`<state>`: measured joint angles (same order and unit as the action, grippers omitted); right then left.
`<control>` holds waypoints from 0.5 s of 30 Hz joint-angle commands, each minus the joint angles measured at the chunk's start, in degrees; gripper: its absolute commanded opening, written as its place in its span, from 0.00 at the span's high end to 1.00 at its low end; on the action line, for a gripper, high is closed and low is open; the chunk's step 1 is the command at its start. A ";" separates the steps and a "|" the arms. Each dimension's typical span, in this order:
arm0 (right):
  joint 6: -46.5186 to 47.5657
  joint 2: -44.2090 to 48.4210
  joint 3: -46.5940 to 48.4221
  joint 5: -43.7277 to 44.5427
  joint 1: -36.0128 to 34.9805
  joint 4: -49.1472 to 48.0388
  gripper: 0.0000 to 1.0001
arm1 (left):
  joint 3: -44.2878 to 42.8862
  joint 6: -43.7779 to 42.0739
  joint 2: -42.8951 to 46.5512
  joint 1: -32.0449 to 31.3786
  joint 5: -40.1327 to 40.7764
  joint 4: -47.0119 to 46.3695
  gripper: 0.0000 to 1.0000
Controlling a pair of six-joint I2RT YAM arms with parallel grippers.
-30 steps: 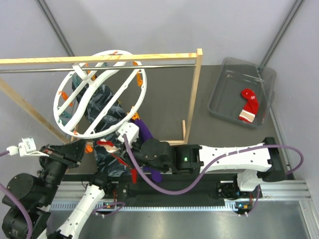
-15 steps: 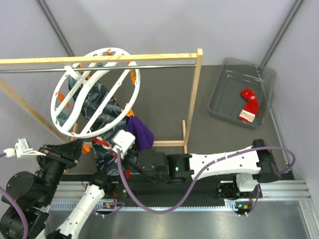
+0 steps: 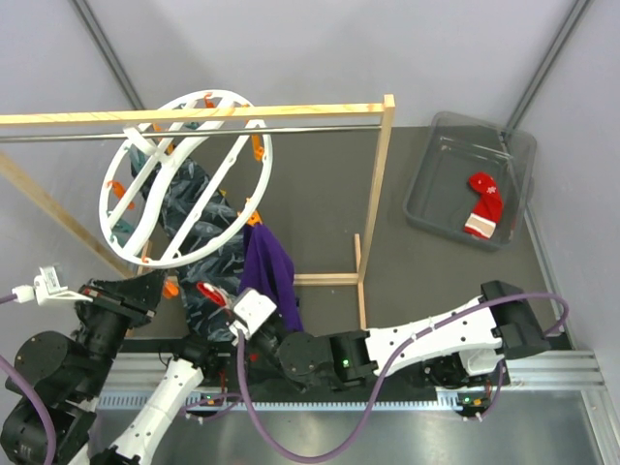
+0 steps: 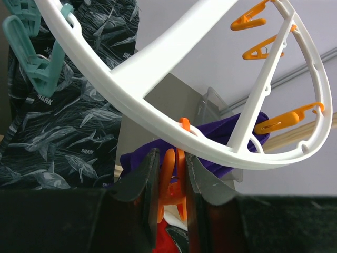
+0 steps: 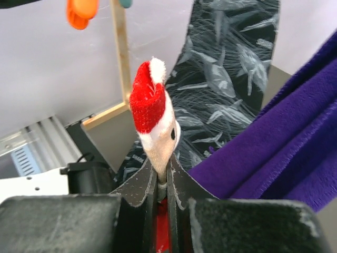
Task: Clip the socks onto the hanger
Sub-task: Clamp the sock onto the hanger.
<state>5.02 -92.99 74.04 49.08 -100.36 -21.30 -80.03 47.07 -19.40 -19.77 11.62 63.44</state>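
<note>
Top view: one hanger (image 3: 215, 95) hangs at the wooden rack (image 3: 386, 184), with one purple sock (image 3: 266, 271) at its lower rim. One red sock (image 3: 482, 203) lies in the bin (image 3: 426, 184) on the table (image 3: 329, 203).

Left wrist: the left jaws pinch one orange clip (image 4: 169, 184) of the four in view.

Right wrist: the right jaws are pressed together on a second red sock (image 5: 150, 113).

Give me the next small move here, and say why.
Probably raise the right gripper to feed the edge of the red sock into the orange clip. The left gripper pinches that clip on the hanger, while the sock's top stands free.
</note>
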 commanded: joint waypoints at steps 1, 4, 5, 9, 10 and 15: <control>1.83 1.67 -0.47 5.49 -1.42 -9.26 1.00 | 0.84 0.83 -1.17 0.35 -0.10 1.69 1.00; 4.21 1.06 0.14 6.20 -1.86 -12.35 1.00 | 1.10 0.92 -0.82 0.35 -0.81 1.77 1.00; 5.17 0.45 1.10 6.20 -1.86 -12.71 1.00 | 1.10 1.01 -0.64 0.35 -0.55 1.95 1.00; 7.37 -2.80 5.93 6.82 -2.04 -12.10 1.00 | 0.75 1.36 -0.64 0.43 0.51 2.57 1.00; 7.90 -3.51 6.72 6.82 -2.12 -12.10 1.00 | 0.58 1.62 -0.73 0.35 0.60 2.65 1.00; 10.10 -6.41 9.45 6.56 -2.74 -13.06 1.00 | -0.65 1.45 -1.43 0.43 -0.28 3.27 1.00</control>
<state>12.75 -98.19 80.40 54.98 -101.95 -30.85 -79.79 47.33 -19.40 -19.77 10.90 63.26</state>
